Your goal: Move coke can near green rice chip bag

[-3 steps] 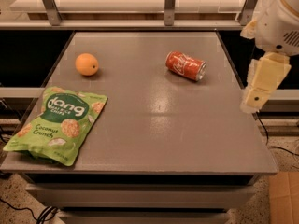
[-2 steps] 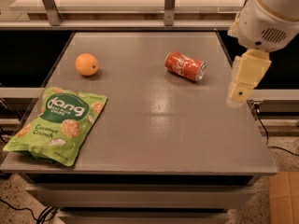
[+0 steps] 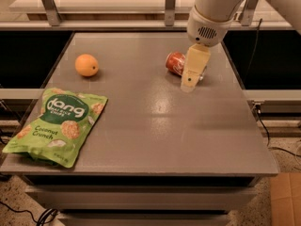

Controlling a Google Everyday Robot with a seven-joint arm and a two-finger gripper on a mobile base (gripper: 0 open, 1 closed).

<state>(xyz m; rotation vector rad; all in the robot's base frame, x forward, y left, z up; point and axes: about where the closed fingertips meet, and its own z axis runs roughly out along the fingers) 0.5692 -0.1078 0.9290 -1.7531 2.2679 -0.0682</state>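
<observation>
The red coke can (image 3: 175, 62) lies on its side at the back right of the grey table (image 3: 150, 135). The gripper (image 3: 191, 81) hangs from the white arm right in front of the can and covers its right half. The green rice chip bag (image 3: 59, 124) lies flat at the table's front left, far from the can.
A round orange fruit (image 3: 87, 65) sits at the back left of the table. Metal frame posts (image 3: 170, 4) and a rail stand behind the table's back edge. A cable (image 3: 263, 126) hangs off the right side.
The arm and gripper have swung left from beyond the table's right edge to over the coke can. The can, bag and orange have not moved.
</observation>
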